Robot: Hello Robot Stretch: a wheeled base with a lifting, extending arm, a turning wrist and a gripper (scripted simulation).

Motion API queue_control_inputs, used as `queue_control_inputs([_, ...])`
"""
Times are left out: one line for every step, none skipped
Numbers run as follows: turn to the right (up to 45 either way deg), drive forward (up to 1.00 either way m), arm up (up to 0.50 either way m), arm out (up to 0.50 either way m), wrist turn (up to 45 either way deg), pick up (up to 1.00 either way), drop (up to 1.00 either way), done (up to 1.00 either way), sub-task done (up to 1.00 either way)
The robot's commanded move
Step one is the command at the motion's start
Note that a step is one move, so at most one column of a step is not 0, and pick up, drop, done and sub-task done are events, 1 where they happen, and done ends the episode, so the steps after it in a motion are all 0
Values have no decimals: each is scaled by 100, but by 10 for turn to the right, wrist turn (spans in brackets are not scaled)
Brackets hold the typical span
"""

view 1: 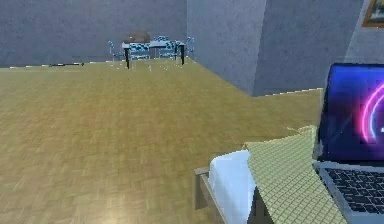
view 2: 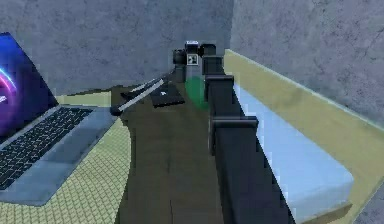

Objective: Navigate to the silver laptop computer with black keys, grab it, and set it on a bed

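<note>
**Wood-floored room: silver laptop (view 1: 352, 140) open on the bed (view 1: 228, 182)**

At the forward view's far right the laptop sits with its lid raised. Its screen glows purple with a pink arc, and its dark keys face up. It rests on a yellow woven blanket (view 1: 285, 172) spread over the bed. Left of the blanket the white mattress shows, with a wooden frame below it.

The arm side view has the same laptop at its left edge, on that blanket. Just right of it a dark brown throw (view 2: 160, 165) spreads across the bed. Above the throw's far end are a thin grey stick (view 2: 140, 97) and a small flat black thing (view 2: 166, 98), parts of the claw, close together.

The arm (view 2: 240, 150) rises as a dark bar along the throw's right side. The claw (view 2: 186, 62) is at its far end, a finger reaching to the laptop's edge, and something green (view 2: 199, 92) shows just beside the bar. Whether the claw holds anything cannot be told.

Farther out, the floor (view 1: 100, 130) runs to grey walls (view 1: 60, 30), where a table (view 1: 150, 46) stands ringed by pale blue chairs (view 1: 175, 48).
</note>
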Motion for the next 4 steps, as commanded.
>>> queue_control_inputs([0, 0, -22, 0, 0, 0, 0, 0, 0])
queue_control_inputs([0, 0, -32, 0, 0, 0, 0, 0, 0])
queue_control_inputs([0, 0, 0, 0, 0, 0, 100, 0, 0])
queue_control_inputs([0, 0, 10, 0, 0, 0, 0, 0, 0])
